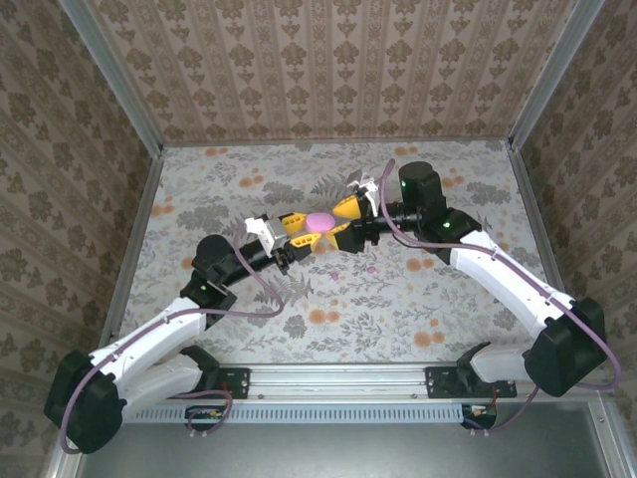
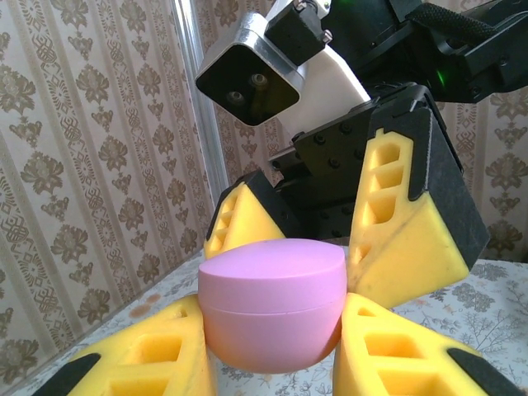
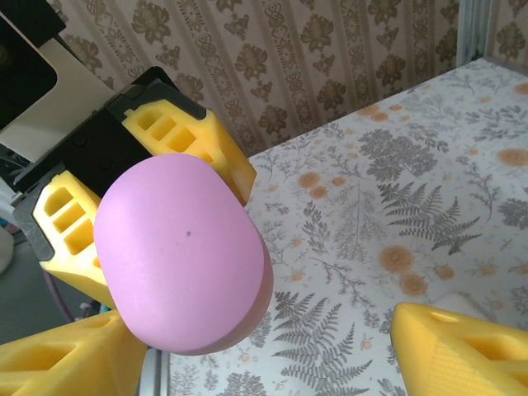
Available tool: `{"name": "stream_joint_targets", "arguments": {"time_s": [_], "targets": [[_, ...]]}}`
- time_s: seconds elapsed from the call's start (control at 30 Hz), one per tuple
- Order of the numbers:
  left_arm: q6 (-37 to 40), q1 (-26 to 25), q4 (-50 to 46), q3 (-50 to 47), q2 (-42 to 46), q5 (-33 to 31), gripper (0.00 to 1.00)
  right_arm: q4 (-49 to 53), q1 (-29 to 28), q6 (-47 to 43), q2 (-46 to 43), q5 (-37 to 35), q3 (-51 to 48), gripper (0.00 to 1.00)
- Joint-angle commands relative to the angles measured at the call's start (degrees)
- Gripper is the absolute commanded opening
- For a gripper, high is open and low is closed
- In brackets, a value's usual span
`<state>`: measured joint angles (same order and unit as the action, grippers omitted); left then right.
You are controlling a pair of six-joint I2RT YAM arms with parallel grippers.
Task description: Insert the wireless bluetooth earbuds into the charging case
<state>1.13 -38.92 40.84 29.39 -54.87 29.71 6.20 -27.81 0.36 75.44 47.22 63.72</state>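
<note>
The left claw [image 2: 272,338] is squeezed shut on the pink charging case [image 2: 272,293]. It holds the case by its sides, up off the table [image 1: 398,299], near the middle. The lid is on, so I think no earbuds can go in yet.

The right claw [image 3: 256,338] is wide open around the same case. One of its yellow fingers [image 3: 58,363] is right next to the case. The other one [image 3: 462,346] is well apart from it.

What could go wrong? The case looks round and smooth, so it may slip. If the right claw shuts a bit to one side, it could push the case out of the left claw. If the left claw lets go too soon, the case could drop onto the table and roll. The two claws are very close, so their fingers could bump each other.

Around them, a purple cable [image 1: 261,291] loops by the left arm. The table cloth has grey ferns and orange flowers [image 1: 320,317]. Patterned walls [image 1: 338,70] stand on three sides. What gets most in the way is the left claw's own fingers. They take up the sides of the small case and leave little room to grab.
</note>
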Motion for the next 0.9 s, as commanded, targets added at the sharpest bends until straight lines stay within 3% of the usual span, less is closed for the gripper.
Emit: {"name": "stream_joint_targets", "arguments": {"time_s": [0.0, 0.3, 0.53, 0.63, 0.77, 0.87], "targets": [[1.07, -0.79, -1.16, 0.21, 1.25, 5.71, 0.27, -6.31, 2.1, 4.34, -0.37, -2.13, 2.73, 0.78], [0.98, -0.74, -1.12, 0.32, 1.43, 5.88, 0.27, -8.98, 3.12, 8.07, -0.23, -2.5, 2.03, 0.79], [0.65, -0.78, 0.71, -0.21, 1.67, 4.51, 0.27, -5.58, 3.12, 6.29, 0.6, -2.86, 2.31, 0.79], [0.85, -0.82, 0.79, -0.14, 1.61, 4.74, 0.27, -2.16, 3.11, 6.64, 0.8, -8.1, 3.49, 0.79], [1.16, -0.88, -0.11, 0.01, 1.49, 2.64, 0.27, 0.93, 2.81, 3.49, 0.4, -0.39, 5.27, 0.83], [1.01, -0.81, -0.13, -0.25, 1.35, 1.6, 0.27, -1.56, 2.85, 3.36, -1.26, -0.08, 2.97, 0.86]]}}
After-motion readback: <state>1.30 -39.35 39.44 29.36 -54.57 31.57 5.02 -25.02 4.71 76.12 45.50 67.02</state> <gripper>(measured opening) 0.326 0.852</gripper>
